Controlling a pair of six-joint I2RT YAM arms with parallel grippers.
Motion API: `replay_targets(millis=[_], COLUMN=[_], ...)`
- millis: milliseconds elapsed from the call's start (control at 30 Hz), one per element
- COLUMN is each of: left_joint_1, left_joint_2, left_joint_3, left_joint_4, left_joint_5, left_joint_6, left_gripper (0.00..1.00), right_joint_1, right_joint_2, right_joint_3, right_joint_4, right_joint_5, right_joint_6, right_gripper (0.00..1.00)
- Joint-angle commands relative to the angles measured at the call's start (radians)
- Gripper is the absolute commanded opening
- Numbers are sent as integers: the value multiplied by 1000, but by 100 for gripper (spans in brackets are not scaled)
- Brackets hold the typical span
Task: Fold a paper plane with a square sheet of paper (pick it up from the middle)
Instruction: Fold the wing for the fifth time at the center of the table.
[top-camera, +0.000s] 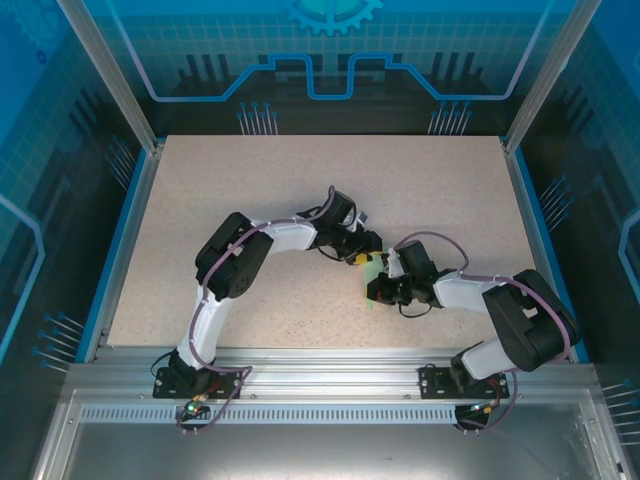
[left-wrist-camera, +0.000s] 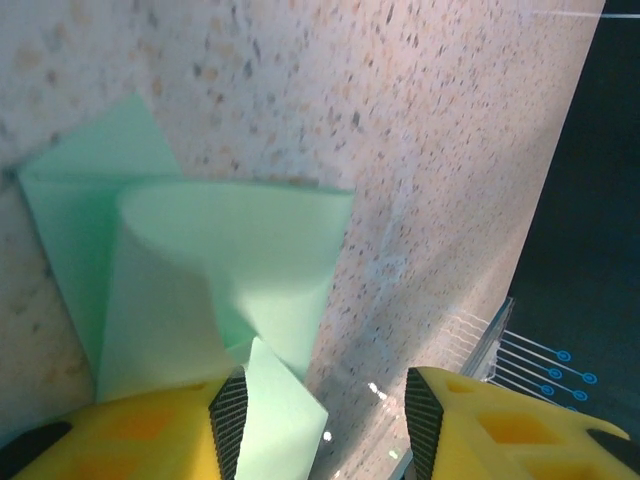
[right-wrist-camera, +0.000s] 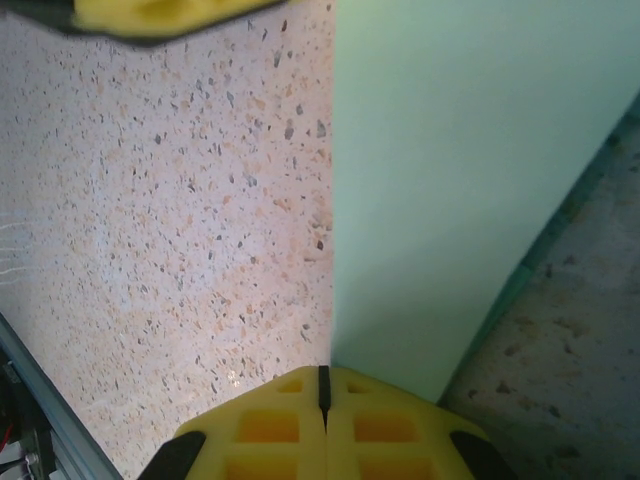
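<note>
The square sheet of paper (left-wrist-camera: 230, 260) is pale mint green and partly folded, with creased flaps rising off the speckled table. In the top view, just a sliver of the paper (top-camera: 373, 298) peeks out between the two grippers at mid-table. My left gripper (left-wrist-camera: 325, 400) stands open, with one paper flap lying against its left finger (left-wrist-camera: 228, 420) and a free gap to the other finger. My right gripper (right-wrist-camera: 322, 375) is shut on the sheet's folded edge, and the paper (right-wrist-camera: 470, 180) stands up from its jaws. From above, the left gripper (top-camera: 362, 260) and right gripper (top-camera: 380, 288) nearly meet.
The speckled tabletop (top-camera: 250, 190) spreads out on all sides of the grippers. A metal rail (top-camera: 330, 360) runs along the near edge, and blue enclosure walls (top-camera: 120, 220) border the table. A yellow finger of the left gripper (right-wrist-camera: 160, 15) crosses the top of the right wrist view.
</note>
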Motion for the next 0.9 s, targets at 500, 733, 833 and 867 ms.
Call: replay_targets(millis=[500,733,833,867], left_joint_1=[110,133,135,133], left_joint_2=[200,259,227,203], left_joint_3=[310,464,479,469], left_joint_4=[-118,-241,-266,-268], left_joint_5=[-38,-46,-42,-43], left_joint_6=[171,201,206,207], left_gripper=[51,51,52,52], right_joint_1=[-15,-25,-30,-31], right_joint_2=[18,8,-8,-12], right_joint_3=[-45,-37,-24,-15], right_joint_4=[-210,-225,-241,-249], right_joint_5=[-6,-8,-20,-29], right_joint_6=[-29,-38,-60,-74], right_gripper=[1,1,1,1])
